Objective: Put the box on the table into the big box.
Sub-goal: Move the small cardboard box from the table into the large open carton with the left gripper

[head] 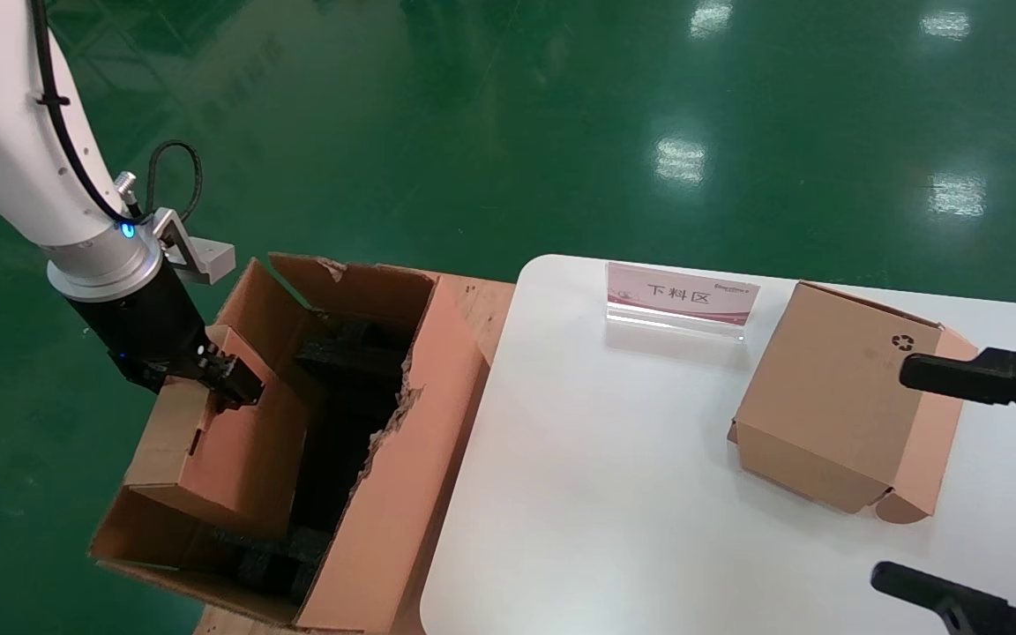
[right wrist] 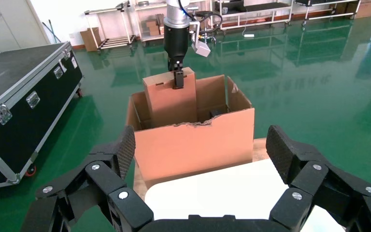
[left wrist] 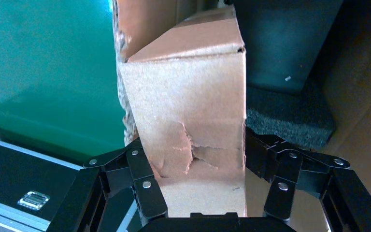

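The task looks nearly done. The left gripper (head: 230, 379) holds the box (head: 226, 441) on end, partly down inside the big box (head: 402, 494), which sits on a wooden stand just left of the bench (head: 614, 476). What seems left is to lower it the rest of the way, let go and lift the arm out.

The jaws are closed onto the top of the box; in the left wrist view it fills the gap between the fingers (left wrist: 142, 181) and its cardboard is creased and torn there. The box hangs below the jaws, against the big box's left wall, with black foam pieces (head: 354, 353) to its right.

The right gripper (head: 975, 476) hovers wide open and empty over the bench's right side, beside a cube-like recycling-symbol box (head: 834, 397). A sign stand (head: 680, 300) sits at the far edge.
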